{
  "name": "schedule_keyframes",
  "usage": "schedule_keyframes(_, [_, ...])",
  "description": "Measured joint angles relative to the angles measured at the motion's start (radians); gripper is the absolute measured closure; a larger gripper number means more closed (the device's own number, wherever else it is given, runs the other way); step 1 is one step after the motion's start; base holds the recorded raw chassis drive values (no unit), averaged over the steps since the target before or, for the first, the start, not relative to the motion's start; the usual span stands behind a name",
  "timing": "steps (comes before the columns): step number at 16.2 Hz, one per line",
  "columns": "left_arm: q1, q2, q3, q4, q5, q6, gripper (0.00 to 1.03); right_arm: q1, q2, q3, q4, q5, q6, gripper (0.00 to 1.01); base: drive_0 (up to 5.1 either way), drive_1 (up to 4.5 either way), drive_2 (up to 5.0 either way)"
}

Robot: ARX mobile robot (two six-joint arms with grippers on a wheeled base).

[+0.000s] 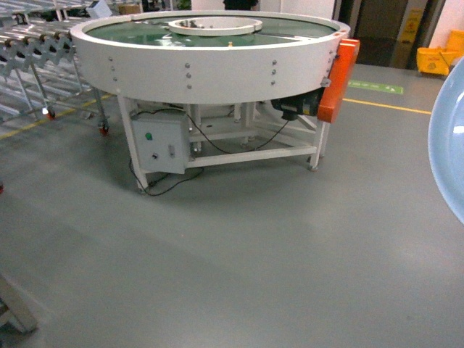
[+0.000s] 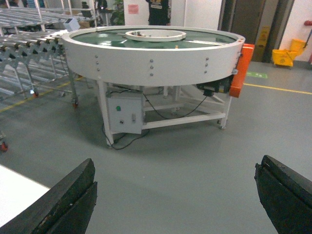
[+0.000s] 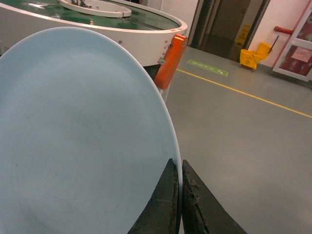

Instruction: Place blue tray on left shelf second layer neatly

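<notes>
The blue tray (image 3: pixel 83 131) is pale blue and glossy, held on edge and filling the left half of the right wrist view. In the head view only its curved rim (image 1: pixel 451 138) shows at the right border. My right gripper (image 3: pixel 180 163) is shut on the tray's rim, one finger on each face. My left gripper (image 2: pixel 176 161) is open, its black fingers (image 2: pixel 73 195) spread wide over bare grey floor with nothing between them. Neither gripper shows in the head view. The left shelf just shows at the lower left of the left wrist view.
A large round white turntable (image 1: pixel 210 69) on a white frame stands ahead, with a grey control box (image 1: pixel 159 145) and an orange cover (image 1: pixel 337 80). Roller conveyors (image 1: pixel 36 43) stand at far left. A yellow mop bucket (image 1: pixel 438 58) and yellow floor line (image 1: pixel 384 106) lie at back right.
</notes>
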Motion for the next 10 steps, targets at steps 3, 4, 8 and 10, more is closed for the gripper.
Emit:
schedule_keyframes(3, [0.0,0.0,0.0,0.005,0.0,0.0,0.05,0.0,0.0,0.0,-0.002,0.0,0.0,0.99,1.9,-0.66,-5.9])
schedule_keyframes(4, [0.0,0.0,0.0,-0.001,0.0,0.0,0.05,0.0,0.0,0.0,0.001,0.0,0.0,0.99,1.9,-0.7,-5.9])
schedule_keyframes(8, [0.0,0.0,0.0,0.002,0.0,0.0,0.05,0.0,0.0,0.0,0.0,0.0,0.0,0.99,1.1,-0.38,-5.3])
schedule_keyframes(10, [0.0,0.0,0.0,0.002,0.001,0.0,0.05,-0.001,0.002,0.0,-0.004,0.003,0.0,0.99,-1.7,0.21,-3.7])
